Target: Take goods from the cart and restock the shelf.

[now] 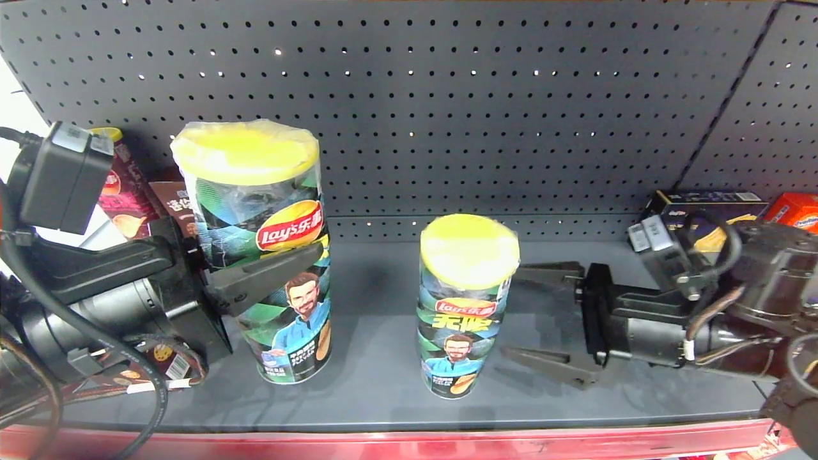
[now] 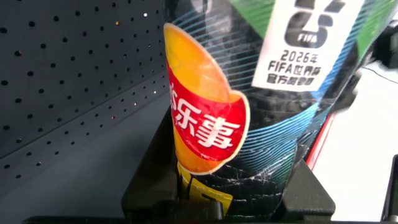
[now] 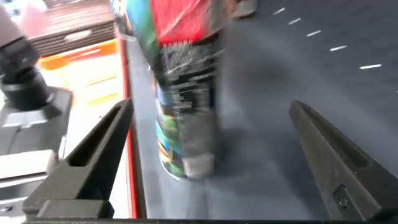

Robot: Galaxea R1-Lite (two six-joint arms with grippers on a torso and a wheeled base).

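Note:
Two chip cans with yellow lids are upright, the left one held above the grey shelf (image 1: pixel 377 383) and the other standing on it. The taller-looking left can (image 1: pixel 255 211) is held around its middle by my left gripper (image 1: pixel 281 255), which is shut on it; one finger (image 1: pixel 268 275) crosses its front. Up close in the left wrist view, that can (image 2: pixel 236 124) sits between the dark fingers (image 2: pixel 149 193). The second can (image 1: pixel 463 306) stands free mid-shelf. My right gripper (image 1: pixel 521 313) is open just to its right. In the right wrist view the second can (image 3: pixel 186 93) lies just beyond the spread fingers (image 3: pixel 93 162) of the right gripper (image 3: pixel 211 109).
A grey pegboard wall (image 1: pixel 511 96) backs the shelf. Dark red snack packs (image 1: pixel 128 185) crowd the back left corner. A dark box (image 1: pixel 703 204) and an orange box (image 1: pixel 795 211) sit at the back right. The red front lip (image 1: pixel 409 441) edges the shelf.

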